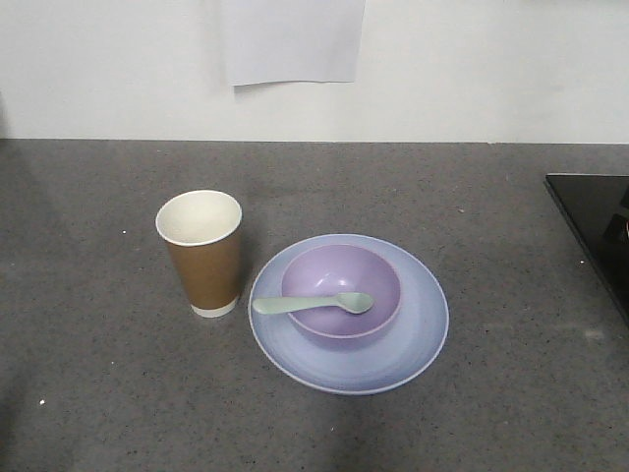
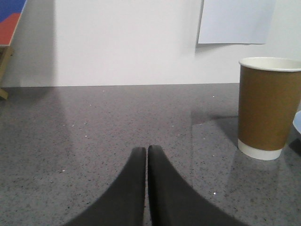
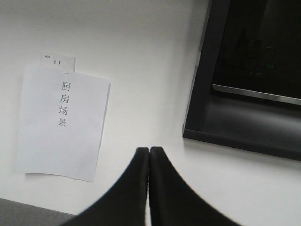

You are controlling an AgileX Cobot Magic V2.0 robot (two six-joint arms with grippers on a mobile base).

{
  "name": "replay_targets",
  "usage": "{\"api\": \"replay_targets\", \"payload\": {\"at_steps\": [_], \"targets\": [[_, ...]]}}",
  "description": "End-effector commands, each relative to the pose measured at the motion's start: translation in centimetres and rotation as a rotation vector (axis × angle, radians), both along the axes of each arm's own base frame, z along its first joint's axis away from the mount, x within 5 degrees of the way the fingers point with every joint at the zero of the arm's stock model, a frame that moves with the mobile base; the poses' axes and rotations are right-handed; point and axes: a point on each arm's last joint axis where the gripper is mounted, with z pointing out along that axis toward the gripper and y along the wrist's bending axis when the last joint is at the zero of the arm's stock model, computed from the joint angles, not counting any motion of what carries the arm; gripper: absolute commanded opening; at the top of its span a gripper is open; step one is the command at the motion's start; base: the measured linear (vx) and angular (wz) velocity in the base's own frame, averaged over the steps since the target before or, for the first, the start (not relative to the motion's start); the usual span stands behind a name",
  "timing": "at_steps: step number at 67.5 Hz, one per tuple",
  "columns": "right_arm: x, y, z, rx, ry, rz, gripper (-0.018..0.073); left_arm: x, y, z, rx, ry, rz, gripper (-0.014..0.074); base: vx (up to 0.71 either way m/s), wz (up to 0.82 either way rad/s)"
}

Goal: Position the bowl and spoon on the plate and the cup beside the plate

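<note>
On the grey counter the pale blue plate (image 1: 418, 339) carries the lavender bowl (image 1: 339, 280). The mint-green spoon (image 1: 314, 304) lies across the bowl, its handle sticking out over the left rim. The brown paper cup (image 1: 203, 253) stands upright just left of the plate; the left wrist view has the cup (image 2: 266, 107) at its right edge. My left gripper (image 2: 147, 149) is shut and holds nothing, low over bare counter left of the cup. My right gripper (image 3: 149, 149) is shut and holds nothing, raised and facing the white wall. Neither gripper shows in the front view.
A black appliance (image 1: 595, 221) sits at the counter's right edge, and a separate black unit up on the wall fills the upper right of the right wrist view. A white paper sheet (image 1: 293, 39) with printed characters hangs on the wall behind the counter.
</note>
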Motion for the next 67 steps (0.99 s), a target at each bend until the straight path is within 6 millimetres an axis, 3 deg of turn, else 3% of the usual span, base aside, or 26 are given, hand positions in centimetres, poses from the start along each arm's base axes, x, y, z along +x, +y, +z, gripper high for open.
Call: {"api": "replay_targets", "payload": {"at_steps": [1,53,67], "targets": [[-0.64,-0.04,1.40,-0.017,-0.076,0.018,-0.0006,-0.19,-0.04,1.21,-0.008,-0.092,-0.008,-0.0006,0.00,0.00],[-0.64,-0.04,1.40,-0.017,-0.076,0.018,-0.0006,-0.19,-0.04,1.18,-0.008,-0.089,-0.008,-0.0006,0.00,0.00],[-0.65,-0.20,1.57,-0.107,-0.104,-0.014,-0.0006,-0.19,-0.04,1.18,-0.008,-0.089,-0.008,-0.0006,0.00,0.00]]}}
